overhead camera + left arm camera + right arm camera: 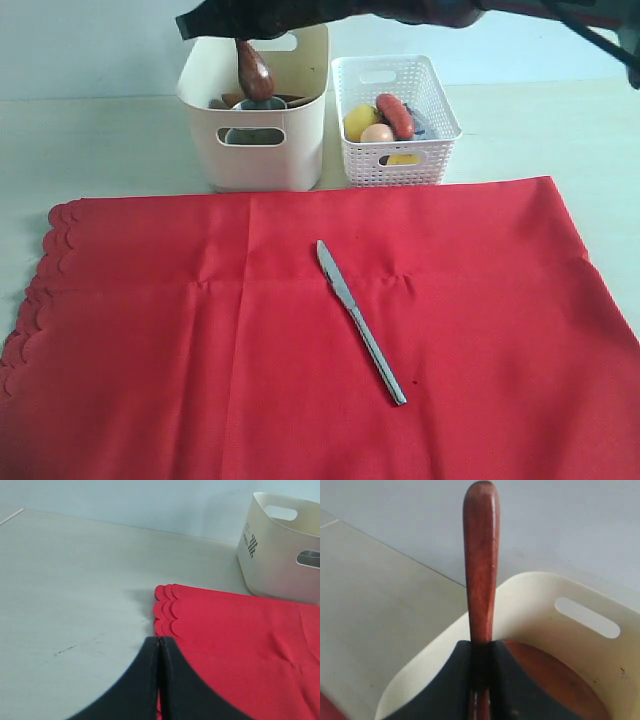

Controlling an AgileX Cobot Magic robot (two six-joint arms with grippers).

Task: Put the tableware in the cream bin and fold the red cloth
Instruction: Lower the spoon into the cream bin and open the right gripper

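Exterior view: nearest us, the red cloth (180, 360) lies spread flat in front of the cream bin (300, 150). Its scalloped edge reaches out past the bin's left side. A steel table knife (358, 320) lies slantwise on the cloth, well in front of the bin. Over the bin's opening, the right gripper (243, 38) holds a dark brown wooden spoon (255, 72), with the wider end hanging down into the mouth. A white lattice basket (400, 165) of food stands just beside the bin, to its right in this view.

Left wrist view: the left gripper (159, 642) has its jaws pressed together on nothing. It sits by the scalloped edge of the red cloth (240, 640), well apart from the cream bin (275, 555).

Right wrist view: the right gripper (481, 647) pinches the spoon (481, 555) in narrow jaws, directly over the cream bin (530, 585). A round brown wooden plate (555, 680) already lies inside the bin.

We judge the step in hand to be dropping the spoon into the bin. Next, the jaws need to part so the spoon falls clear inside. After that, the knife must come off the cloth and into the bin before any folding.
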